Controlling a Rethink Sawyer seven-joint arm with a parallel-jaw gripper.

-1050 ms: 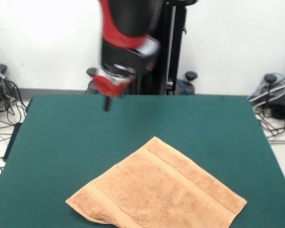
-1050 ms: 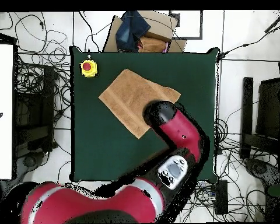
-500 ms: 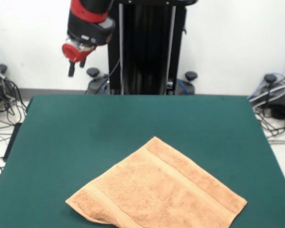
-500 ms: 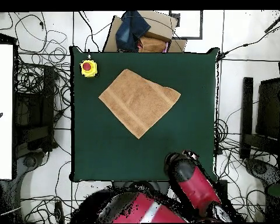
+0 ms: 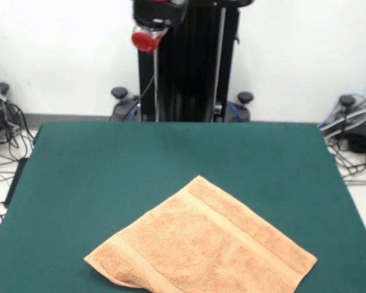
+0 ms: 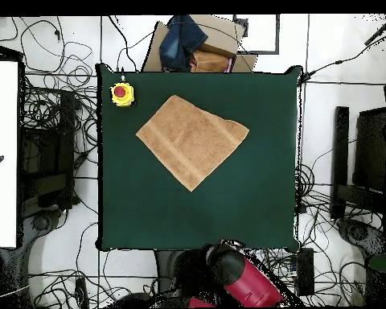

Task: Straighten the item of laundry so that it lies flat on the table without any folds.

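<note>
The item of laundry (image 5: 201,247), a peach-orange towel with a band stripe near each short end, lies spread on the dark green table (image 5: 110,165), turned diagonally to its edges. Seen from overhead, the towel (image 6: 192,141) sits in the upper middle part of the table (image 6: 252,201). My gripper (image 5: 145,38) is raised high at the table's far side, well away from the towel, with nothing visibly in it. In the overhead view only the red arm (image 6: 240,278) shows, just beyond the table's bottom edge.
A yellow box with a red button (image 6: 121,93) stands on the table corner close to the towel. A cardboard box with blue cloth (image 6: 192,44) sits just off the table's top edge. Cables cover the floor around the table.
The arm has swung off the table and moved back toward the pedestal. The towel has not moved.
</note>
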